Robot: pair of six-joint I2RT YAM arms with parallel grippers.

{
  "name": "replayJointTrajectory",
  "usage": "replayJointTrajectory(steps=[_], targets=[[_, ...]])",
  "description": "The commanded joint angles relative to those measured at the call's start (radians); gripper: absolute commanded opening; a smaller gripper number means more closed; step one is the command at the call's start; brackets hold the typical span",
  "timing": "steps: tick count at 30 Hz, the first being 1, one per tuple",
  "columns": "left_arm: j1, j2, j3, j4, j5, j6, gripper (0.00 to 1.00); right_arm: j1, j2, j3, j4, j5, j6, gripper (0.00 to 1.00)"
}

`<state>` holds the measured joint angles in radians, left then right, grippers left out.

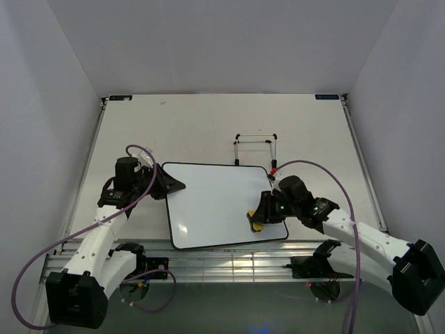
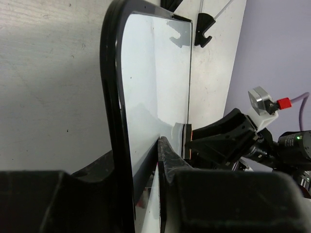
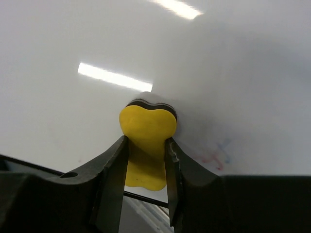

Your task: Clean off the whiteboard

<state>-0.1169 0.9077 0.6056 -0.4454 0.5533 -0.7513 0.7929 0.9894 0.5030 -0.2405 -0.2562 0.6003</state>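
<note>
Whiteboard [image 1: 215,205] tilted, left side raised off tabletop [image 1: 201,125], between the arms, reading clean from above; only a faint red-blue smudge [image 3: 217,154] shows just beside the yellow eraser [image 3: 147,127], so job judged nearly done, that patch left. Left tool [image 1: 172,185] pinches the board's left edge; right tool [image 3: 146,145] clamped on the eraser, pressing it to the board near its right near corner. Wire easel stand [image 1: 255,147] beyond the far edge, apart, blocking nothing.

The top view looks down over the whole table [image 1: 208,125]; both wrist views sit close against the shared whiteboard [image 1: 215,205].
</note>
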Motion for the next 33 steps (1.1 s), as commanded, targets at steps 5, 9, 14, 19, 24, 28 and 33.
replayJointTrajectory(steps=[5, 9, 14, 19, 24, 28, 33], targets=[[0.005, -0.032, 0.025, -0.025, -0.441, 0.205, 0.00, -0.208, -0.084, -0.185, -0.126, 0.043, 0.058, 0.26], [0.005, -0.052, 0.028, -0.041, -0.481, 0.196, 0.00, -0.267, -0.074, -0.215, -0.128, 0.060, 0.056, 0.26], [0.005, -0.049, 0.033, -0.046, -0.490, 0.194, 0.00, -0.346, -0.060, -0.218, -0.148, 0.048, 0.026, 0.26], [0.005, -0.066, 0.034, -0.055, -0.507, 0.190, 0.00, -0.392, -0.051, -0.198, -0.169, 0.060, 0.019, 0.25], [0.005, -0.064, 0.034, -0.052, -0.506, 0.191, 0.00, -0.422, -0.031, -0.152, -0.197, 0.067, -0.031, 0.25], [0.005, -0.064, 0.034, -0.050, -0.503, 0.193, 0.00, -0.422, -0.008, -0.112, -0.204, 0.032, -0.071, 0.23], [0.005, -0.056, 0.031, -0.039, -0.477, 0.199, 0.00, -0.390, 0.037, -0.092, -0.140, -0.170, -0.148, 0.22]])
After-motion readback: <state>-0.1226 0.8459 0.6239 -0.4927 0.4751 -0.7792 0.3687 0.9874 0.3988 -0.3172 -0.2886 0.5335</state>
